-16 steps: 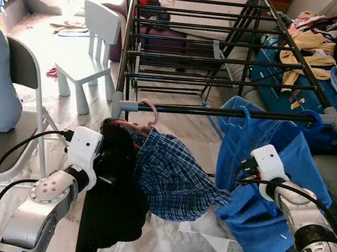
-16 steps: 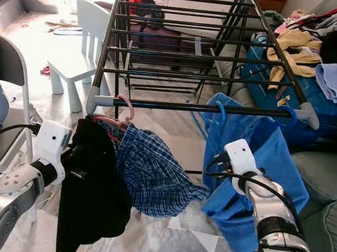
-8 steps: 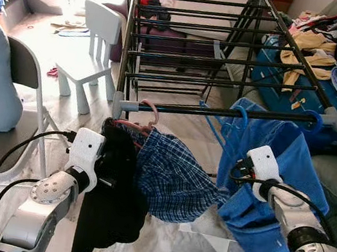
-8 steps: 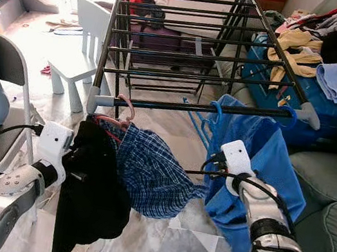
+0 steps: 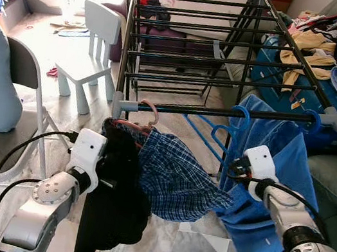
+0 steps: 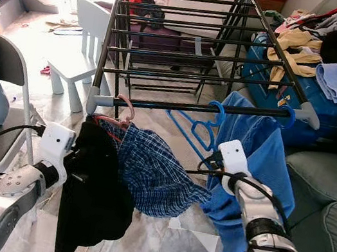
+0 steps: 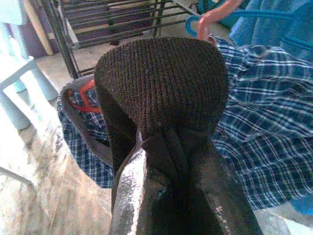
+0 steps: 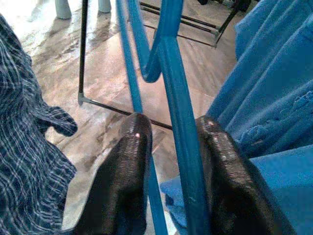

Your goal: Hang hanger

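**Operator:** Blue plastic first. Where does the blue hanger stand in the procedure?

**Technician:** Its hook is over the front rail of the drying rack, so the hanging step looks largely complete. A blue garment hangs on the same rail just beside it, near the rail's right end. What appears to remain is release and withdrawal of the right gripper.

**Operator:** State of that gripper?

**Technician:** In the right wrist view its two black fingers bracket a bar of the blue hanger at a narrow spread. Whether they press on the bar or merely straddle it cannot be told. The right arm reaches forward and up from the lower right, wrist just below the hanger.

**Operator:** And the left side?

**Technician:** The left gripper is clamped on a black knitted garment, which drapes down from the wrist. Touching it is a pink hanger, hooked on the left end of the same rail and carrying a blue plaid shirt. The left arm is bent upward from the lower left, gripper just below the rail. As a judgement, that garment is not yet fully settled.
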Motion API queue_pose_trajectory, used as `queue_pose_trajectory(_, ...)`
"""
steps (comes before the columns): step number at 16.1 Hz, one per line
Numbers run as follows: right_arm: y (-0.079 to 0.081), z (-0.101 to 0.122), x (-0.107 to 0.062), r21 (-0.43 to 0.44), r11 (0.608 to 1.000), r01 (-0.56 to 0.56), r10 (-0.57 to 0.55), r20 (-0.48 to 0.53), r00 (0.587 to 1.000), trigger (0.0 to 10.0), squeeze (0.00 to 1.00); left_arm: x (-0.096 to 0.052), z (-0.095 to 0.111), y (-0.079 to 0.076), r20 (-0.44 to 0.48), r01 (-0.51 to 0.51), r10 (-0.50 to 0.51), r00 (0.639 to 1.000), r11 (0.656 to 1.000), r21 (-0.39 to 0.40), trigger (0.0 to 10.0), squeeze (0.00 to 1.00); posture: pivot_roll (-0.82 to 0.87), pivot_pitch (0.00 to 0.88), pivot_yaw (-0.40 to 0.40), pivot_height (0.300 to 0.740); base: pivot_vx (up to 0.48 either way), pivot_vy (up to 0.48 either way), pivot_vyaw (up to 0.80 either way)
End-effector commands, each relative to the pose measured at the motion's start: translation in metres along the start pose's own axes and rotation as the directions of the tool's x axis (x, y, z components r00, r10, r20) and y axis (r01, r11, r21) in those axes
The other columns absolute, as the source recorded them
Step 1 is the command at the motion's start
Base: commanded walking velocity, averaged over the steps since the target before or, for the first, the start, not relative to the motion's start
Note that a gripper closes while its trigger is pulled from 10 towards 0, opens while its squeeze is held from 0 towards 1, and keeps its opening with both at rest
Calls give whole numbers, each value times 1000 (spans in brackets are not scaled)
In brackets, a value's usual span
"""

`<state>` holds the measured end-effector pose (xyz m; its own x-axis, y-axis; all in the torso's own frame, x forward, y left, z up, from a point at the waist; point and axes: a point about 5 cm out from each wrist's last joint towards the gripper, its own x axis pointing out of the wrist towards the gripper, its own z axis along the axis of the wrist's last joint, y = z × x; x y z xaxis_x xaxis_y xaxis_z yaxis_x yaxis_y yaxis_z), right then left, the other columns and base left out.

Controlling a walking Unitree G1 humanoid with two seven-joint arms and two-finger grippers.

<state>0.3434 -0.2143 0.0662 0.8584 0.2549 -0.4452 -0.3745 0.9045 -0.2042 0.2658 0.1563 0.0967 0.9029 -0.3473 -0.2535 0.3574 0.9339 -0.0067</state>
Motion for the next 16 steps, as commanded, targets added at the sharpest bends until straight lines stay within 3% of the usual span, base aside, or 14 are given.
queue_pose_trajectory(1,0,7,2,16,1000,-5,4,16,1000,0,0,-2,8,1,22,-2,2,1000,1000,23,10000,0,33,0,34,740,0,0,0)
queue_pose_trajectory(10,6,7,4,56,998,-1,-1,32,999,0,0,0,7,0,9,13,-13,1000,999,37,10000,0,33,0,35,740,0,0,0)
queue_pose_trajectory(16,-1,37,4,27,993,112,-115,223,968,0,0,-1,14,2,70,-38,37,997,999,13,10000,0,23,0,24,740,0,0,0)
